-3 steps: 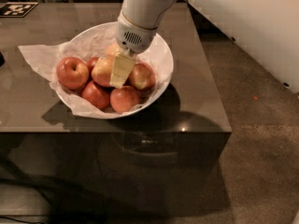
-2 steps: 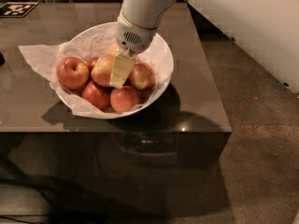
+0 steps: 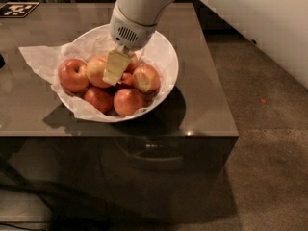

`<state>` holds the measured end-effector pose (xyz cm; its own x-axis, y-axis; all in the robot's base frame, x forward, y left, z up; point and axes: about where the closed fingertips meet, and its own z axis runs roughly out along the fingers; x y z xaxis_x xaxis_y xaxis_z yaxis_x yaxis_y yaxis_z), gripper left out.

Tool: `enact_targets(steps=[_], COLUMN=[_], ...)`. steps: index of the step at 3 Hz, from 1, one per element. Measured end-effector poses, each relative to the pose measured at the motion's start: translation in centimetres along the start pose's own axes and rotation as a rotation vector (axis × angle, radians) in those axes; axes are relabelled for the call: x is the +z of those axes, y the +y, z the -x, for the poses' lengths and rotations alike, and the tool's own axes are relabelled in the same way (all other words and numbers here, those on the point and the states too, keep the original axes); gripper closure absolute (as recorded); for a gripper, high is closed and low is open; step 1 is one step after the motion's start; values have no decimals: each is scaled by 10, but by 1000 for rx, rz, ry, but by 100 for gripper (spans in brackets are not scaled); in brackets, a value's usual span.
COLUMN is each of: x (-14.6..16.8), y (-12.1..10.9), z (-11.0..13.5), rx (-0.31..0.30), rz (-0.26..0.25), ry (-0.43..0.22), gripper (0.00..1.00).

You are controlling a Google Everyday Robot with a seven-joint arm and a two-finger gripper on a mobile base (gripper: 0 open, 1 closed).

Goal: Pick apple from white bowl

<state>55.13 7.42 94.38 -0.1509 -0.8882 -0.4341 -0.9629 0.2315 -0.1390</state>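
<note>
The white bowl [image 3: 166, 57] stands on the dark table, lined with crumpled white paper and holding several apples. The apple [image 3: 96, 70], yellowish with an orange-red blush, lies in the middle left of the bowl. My gripper [image 3: 115, 72] reaches down into the bowl from above and its pale tip sits against the right side of that apple, hiding part of it. An evenly red apple [image 3: 72, 74] lies to its left. A small dark red apple [image 3: 126, 80] lies just right of the gripper tip.
More apples lie at the right [image 3: 146, 78] and front [image 3: 127, 101] of the bowl. The paper [image 3: 36, 57] spills out over the table to the left. The table's front edge [image 3: 144, 134] runs just below the bowl. A black and white marker tag [image 3: 17, 8] lies at the far left corner.
The gripper has shifted slightly to the left inside the bowl, toward the yellowish apple. The bowl and the other apples have not moved.
</note>
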Motion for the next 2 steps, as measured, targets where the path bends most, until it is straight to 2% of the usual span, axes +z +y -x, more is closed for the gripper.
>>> enact_targets(steps=[1,2], x=[-9,-9], y=[2,2], z=[4,4], rx=[-5,-5], rz=[-29,-29], ry=[0,0], gripper=[100,81])
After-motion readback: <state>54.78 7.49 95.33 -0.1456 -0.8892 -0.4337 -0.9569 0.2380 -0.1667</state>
